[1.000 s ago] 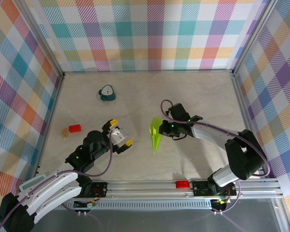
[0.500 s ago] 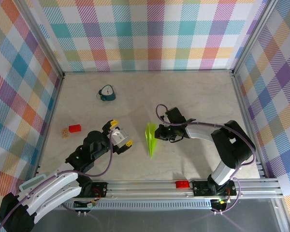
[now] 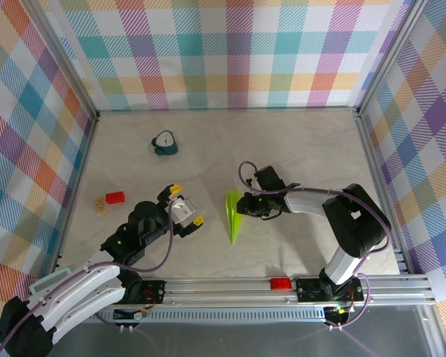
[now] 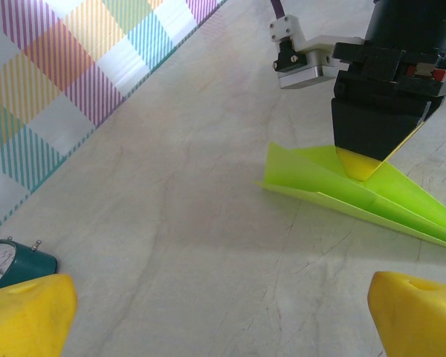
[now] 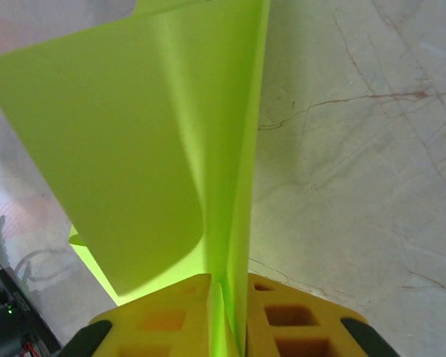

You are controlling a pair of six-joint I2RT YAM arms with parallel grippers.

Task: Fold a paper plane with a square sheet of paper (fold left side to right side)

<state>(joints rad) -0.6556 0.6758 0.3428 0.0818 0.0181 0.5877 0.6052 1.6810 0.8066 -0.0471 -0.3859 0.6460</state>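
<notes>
Slim pointed lime-green paper plane (image 3: 233, 213) lies flat mid-way across the pale marbled table (image 3: 305, 149), nose toward the near rail. Right gripper (image 3: 247, 205) sits at the plane's right edge, near its wide end. Its yellow pads (image 5: 171, 323) are slightly apart and opening around an upright fold of the plane, which runs straight between them in the right wrist view. Left gripper (image 3: 186, 204) is left of the plane, apart from it, jaws spread wide over bare table.

Around:
- small round teal clock (image 3: 164, 143) well off beyond the plane and to its left
- small red rectangular block (image 3: 115, 198) well left of the plane
- tiny tan piece (image 3: 100, 204) just beside the block, too small to identify

Left wrist view: the right gripper's black body covers part of the plane's raised fold. The nose is cut off at the frame edge and the clock is cut off at the left edge, just above a yellow fingertip (image 4: 26, 312). How many paper layers are between the right gripper's pads: can't tell.
</notes>
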